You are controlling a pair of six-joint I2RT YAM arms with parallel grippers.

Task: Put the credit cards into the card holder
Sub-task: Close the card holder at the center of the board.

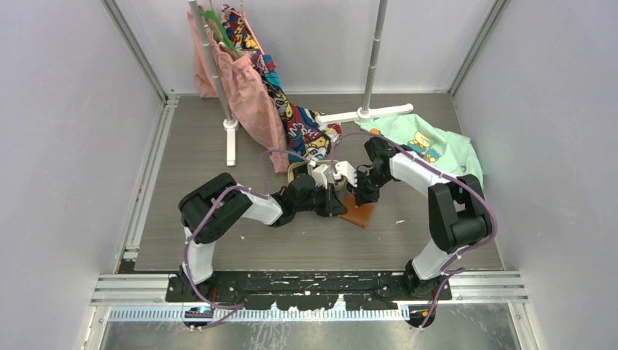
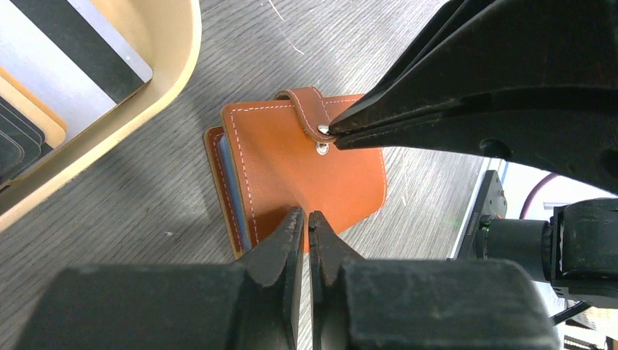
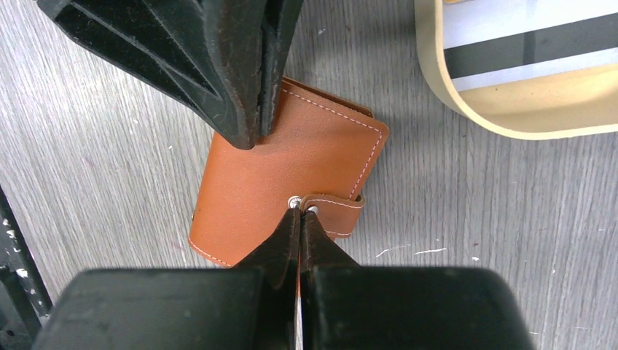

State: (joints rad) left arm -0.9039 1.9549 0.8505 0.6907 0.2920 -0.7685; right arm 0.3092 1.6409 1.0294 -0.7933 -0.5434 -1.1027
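**Card holder** (image 2: 291, 168): a tan-brown leather wallet with pale stitching. It lies folded flat on the grey wood-grain table (image 2: 131, 197), just beside the oval wooden tray (image 2: 175, 73) but not touching it. A thin blue layer shows between its covers along the edge that faces the tray. The snap tab (image 2: 310, 109) wraps over an adjoining edge, and a bare metal stud on the cover sits just beside the tab's end. No brand mark can be read on the leather.

**Credit cards** (image 2: 73, 44): stacked inside the tray. The uppermost visible card is grey-white with a broad black stripe. Darker cards and a tan one lie beneath it. No lettering on them is legible.

**Left fingers** (image 2: 284, 237): nearly together, with only a thin slit between them. The tips rest on the holder's cover at the edge opposite the tab, and nothing is visible between them.

**Right fingers** (image 3: 284, 233): pressed together. The tips meet the metal snap at the tab's end, and nothing is visible between them.

**Top view**: both arms bend inward and meet over the holder, on the near side of the tray. Beyond the tray a metal rack (image 1: 372, 65) carries a pink garment (image 1: 251, 95) and a cartoon-print cloth (image 1: 295, 120). A pale green cartoon-print cloth (image 1: 437, 149) lies on the table to the tray's right.
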